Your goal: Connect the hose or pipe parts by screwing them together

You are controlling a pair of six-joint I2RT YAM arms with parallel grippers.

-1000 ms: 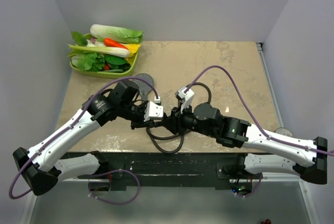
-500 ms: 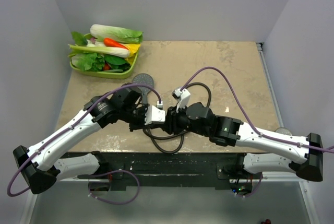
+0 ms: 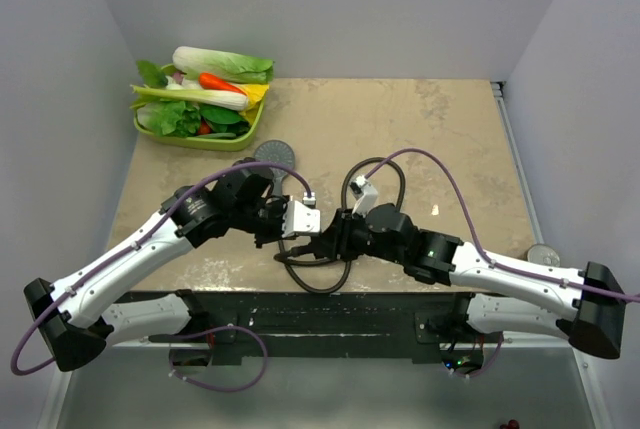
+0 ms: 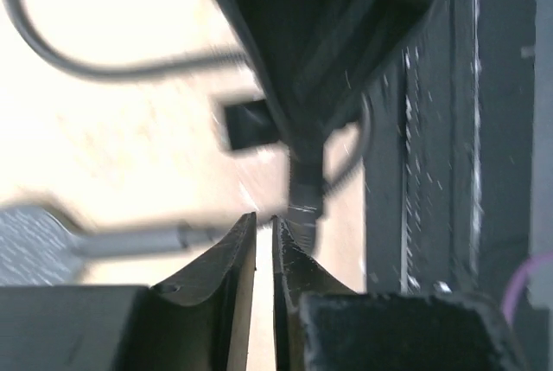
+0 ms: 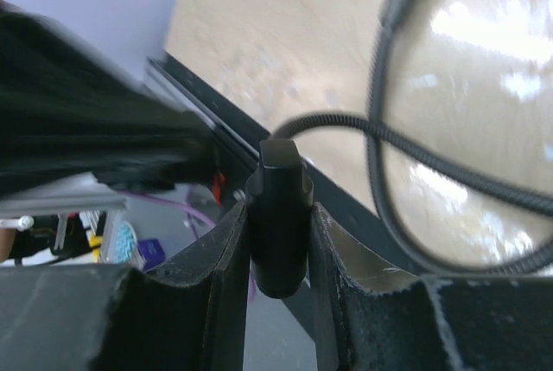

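The dark grey shower head (image 3: 272,153) lies face up on the table, its handle running under my left arm. In the left wrist view the head (image 4: 26,233) and its handle (image 4: 130,237) are blurred at the lower left. The dark hose (image 3: 322,287) loops across the table's near edge. My right gripper (image 3: 335,236) (image 5: 279,215) is shut on the hose's end nut (image 5: 279,182). My left gripper (image 3: 314,229) (image 4: 263,217) is shut with nothing between its fingers, its tips just beside that nut (image 4: 304,191).
A green tray (image 3: 243,137) of toy vegetables stands at the back left corner. A small round grey object (image 3: 543,254) sits off the table's right edge. The black frame rail (image 3: 330,314) runs along the near edge, just below both grippers.
The right gripper has moved down a little; the left has stayed about where it was. The right wrist has turned while holding the nut. The left jaws have narrowed a little.
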